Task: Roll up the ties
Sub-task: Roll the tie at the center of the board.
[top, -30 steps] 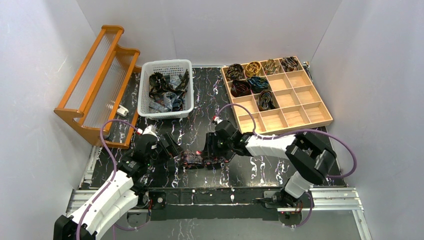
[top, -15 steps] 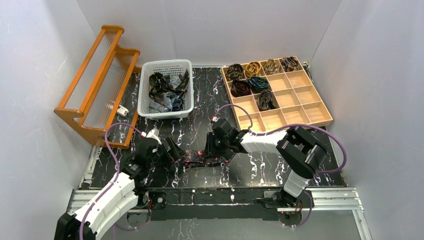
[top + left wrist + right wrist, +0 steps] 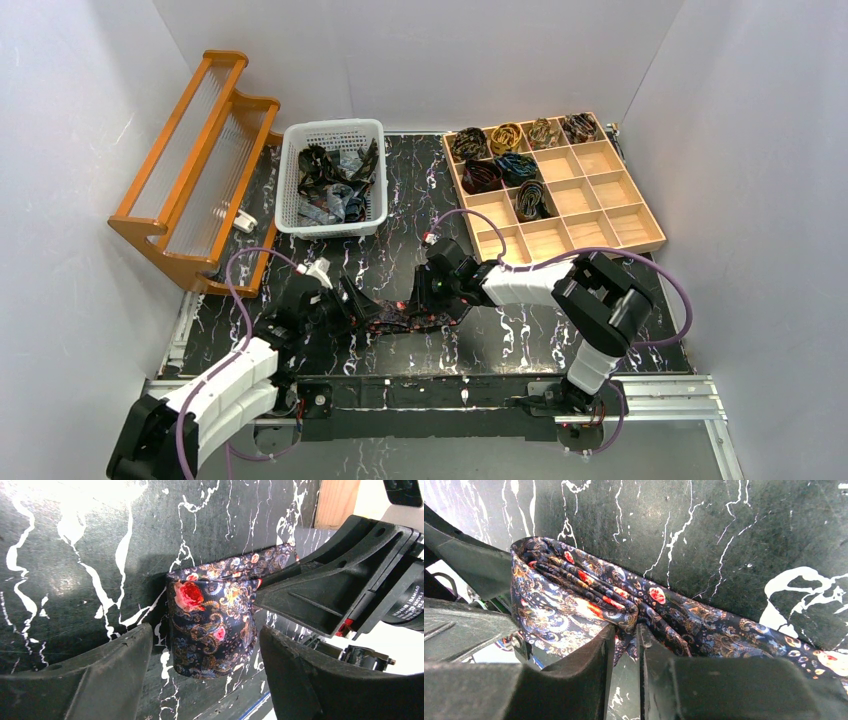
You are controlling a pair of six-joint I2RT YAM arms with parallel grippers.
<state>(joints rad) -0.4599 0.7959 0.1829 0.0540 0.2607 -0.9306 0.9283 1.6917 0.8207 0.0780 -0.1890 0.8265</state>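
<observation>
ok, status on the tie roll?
Right gripper: jaws shut on the paisley tie. Left gripper: jaws open, straddling its folded end. Both grippers crowded close; nothing else in the way.

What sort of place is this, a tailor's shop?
More likely a robotics test booth, I'd say: plain white walls box in a black marbled table, two white robot arms are bolted to a metal rail at its edge, and rolled fabric neckties sit staged in a wooden grid tray.
</observation>
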